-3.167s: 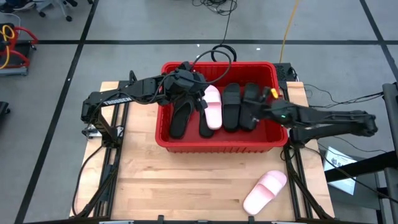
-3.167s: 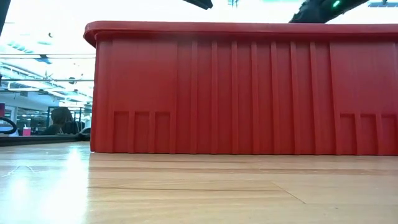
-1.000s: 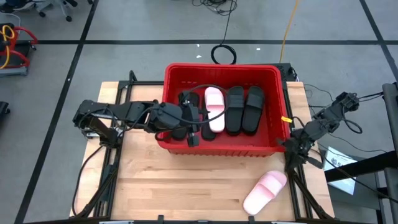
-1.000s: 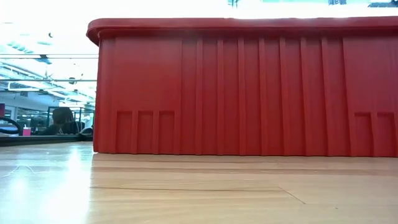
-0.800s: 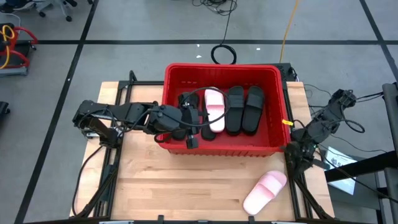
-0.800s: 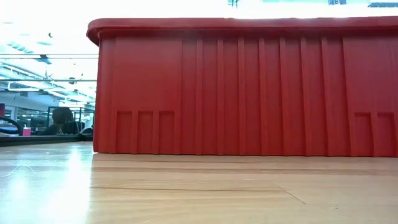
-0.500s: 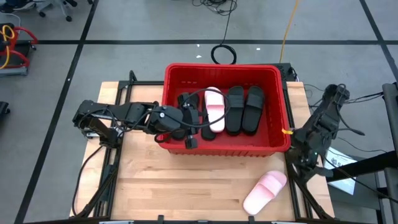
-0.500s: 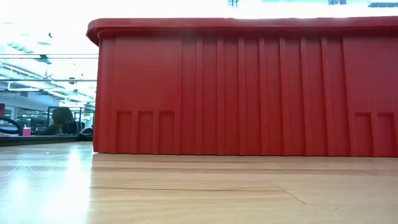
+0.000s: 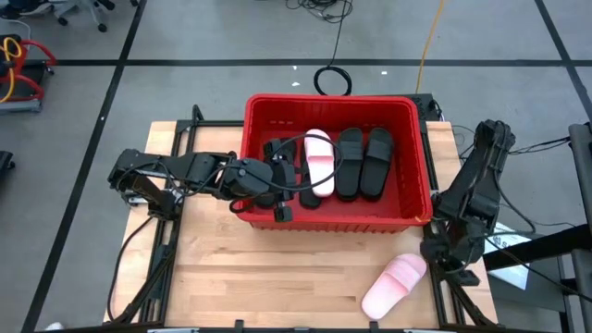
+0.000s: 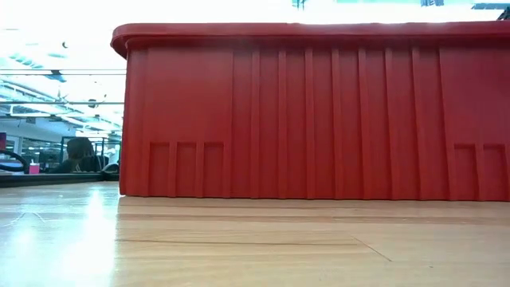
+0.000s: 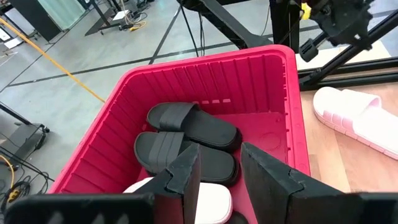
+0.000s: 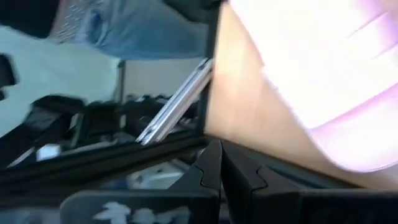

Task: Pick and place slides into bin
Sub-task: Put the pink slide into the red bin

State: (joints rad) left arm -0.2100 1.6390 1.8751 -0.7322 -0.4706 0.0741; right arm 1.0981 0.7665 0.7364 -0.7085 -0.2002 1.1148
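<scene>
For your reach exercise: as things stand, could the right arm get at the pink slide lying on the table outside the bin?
Probably yes: the right gripper, shut, sits just beside the pink slide on open table, with nothing between.

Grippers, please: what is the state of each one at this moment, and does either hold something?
Left gripper: open, holds nothing, above the red bin.
Right gripper: shut, empty, near the pink slide on the table.

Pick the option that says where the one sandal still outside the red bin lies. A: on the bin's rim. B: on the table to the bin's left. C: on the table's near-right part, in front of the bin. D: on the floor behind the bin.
C: the high view shows the pale pink slide lying on the wooden table, in front of the red bin and toward its right end.
</scene>
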